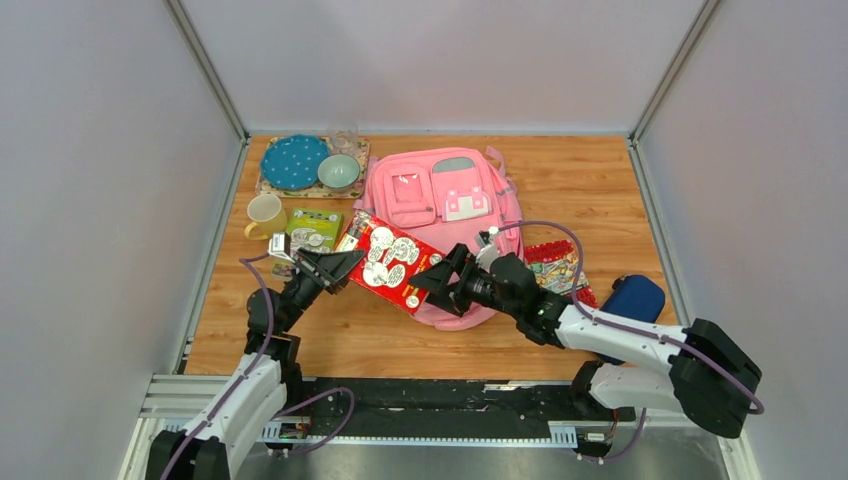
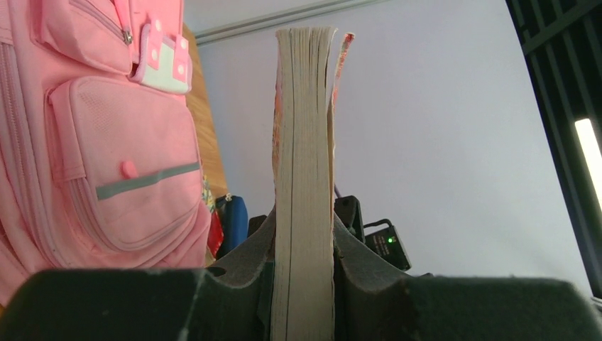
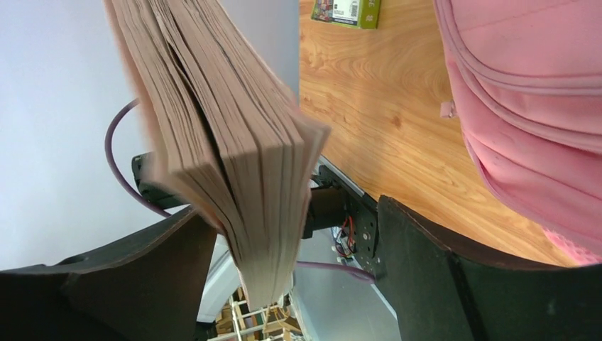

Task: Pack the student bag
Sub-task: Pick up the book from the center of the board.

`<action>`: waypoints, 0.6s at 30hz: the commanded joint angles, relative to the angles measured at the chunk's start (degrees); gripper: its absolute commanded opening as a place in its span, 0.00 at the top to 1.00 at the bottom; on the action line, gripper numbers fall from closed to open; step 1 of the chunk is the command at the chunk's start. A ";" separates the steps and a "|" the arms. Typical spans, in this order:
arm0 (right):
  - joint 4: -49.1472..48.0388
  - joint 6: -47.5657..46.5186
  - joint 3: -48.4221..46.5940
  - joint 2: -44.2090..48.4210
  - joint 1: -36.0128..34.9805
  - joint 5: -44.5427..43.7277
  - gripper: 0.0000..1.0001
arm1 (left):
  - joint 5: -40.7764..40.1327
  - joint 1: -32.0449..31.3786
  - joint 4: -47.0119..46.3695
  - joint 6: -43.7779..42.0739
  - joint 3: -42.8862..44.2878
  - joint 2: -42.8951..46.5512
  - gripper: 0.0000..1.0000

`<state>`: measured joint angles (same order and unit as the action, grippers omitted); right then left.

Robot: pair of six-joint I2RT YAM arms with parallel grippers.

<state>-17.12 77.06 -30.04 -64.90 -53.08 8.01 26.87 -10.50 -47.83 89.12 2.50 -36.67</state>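
My L gripper (image 1: 337, 268) pinches 1 red comic book (image 1: 392, 262); R gripper (image 1: 443, 280) spread round its other end. Book's not in the student bag (image 1: 440, 190) yet, so packing's barely begun imo.

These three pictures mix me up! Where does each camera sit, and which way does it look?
Top camera: high behind the arms, looking down at the table, student bag and red book; both arms show.
Left wrist camera: on the left arm, looking along the left claw clamping the book's page edge.
Right wrist camera: on the right arm, looking past the right claw, open around the pages.
All three share the book and the bag.
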 commanded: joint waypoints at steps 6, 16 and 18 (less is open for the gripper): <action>-18.20 1.08 -1.86 -6.02 -0.18 -1.59 0.40 | -1.73 -1.71 -9.21 2.90 -4.87 -1.13 1.00; -14.97 -0.15 -0.46 -2.34 -0.10 -4.67 0.99 | -1.22 -1.80 -9.03 1.41 -6.46 -1.92 1.00; -9.98 -2.43 -0.72 -0.67 -0.01 -6.33 1.00 | 0.71 -1.80 -4.40 -0.69 -5.15 -2.44 0.96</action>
<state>-31.55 77.67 -30.15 -69.63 -53.25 6.92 25.41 -12.05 -49.60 89.80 2.48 -38.85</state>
